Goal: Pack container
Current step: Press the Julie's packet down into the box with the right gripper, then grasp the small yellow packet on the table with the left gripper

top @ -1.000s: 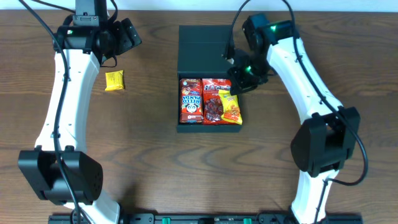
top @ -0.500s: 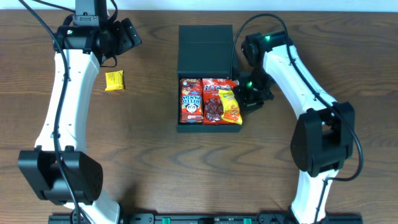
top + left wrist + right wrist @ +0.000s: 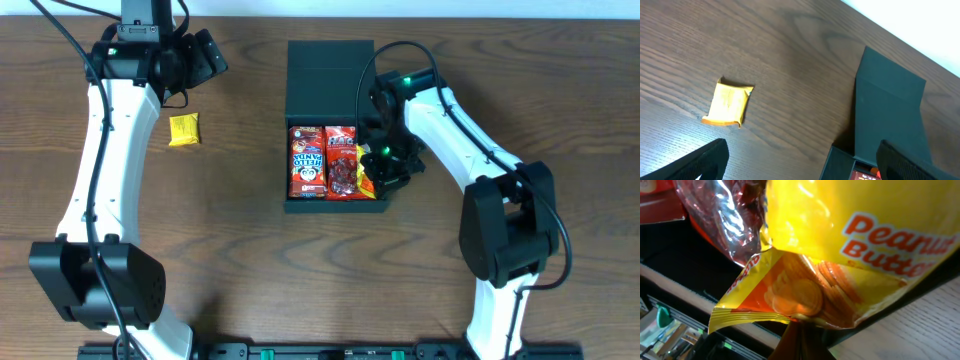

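The dark container [image 3: 334,206] lies open in the middle of the table, its flap lid [image 3: 328,66] folded back. Inside lie a red Hello Panda packet [image 3: 307,160], a dark red packet [image 3: 343,160] and a yellow peanut butter packet [image 3: 367,180]. My right gripper [image 3: 386,167] is at the container's right front corner, shut and empty, pressing on the edge of the yellow packet [image 3: 840,240], which fills the right wrist view above the fingers [image 3: 805,335]. My left gripper [image 3: 205,55] is open and empty, high at the back left. The container also shows in the left wrist view [image 3: 890,110].
A small yellow packet [image 3: 183,130] lies on the wooden table left of the container, below my left gripper; it shows in the left wrist view [image 3: 729,104]. The right arm's cable loops over the lid. The table's back edge is near the lid.
My right gripper has moved from the container's back right, out to the right, then forward and left onto its right front corner by the yellow packet. The left arm has not moved.
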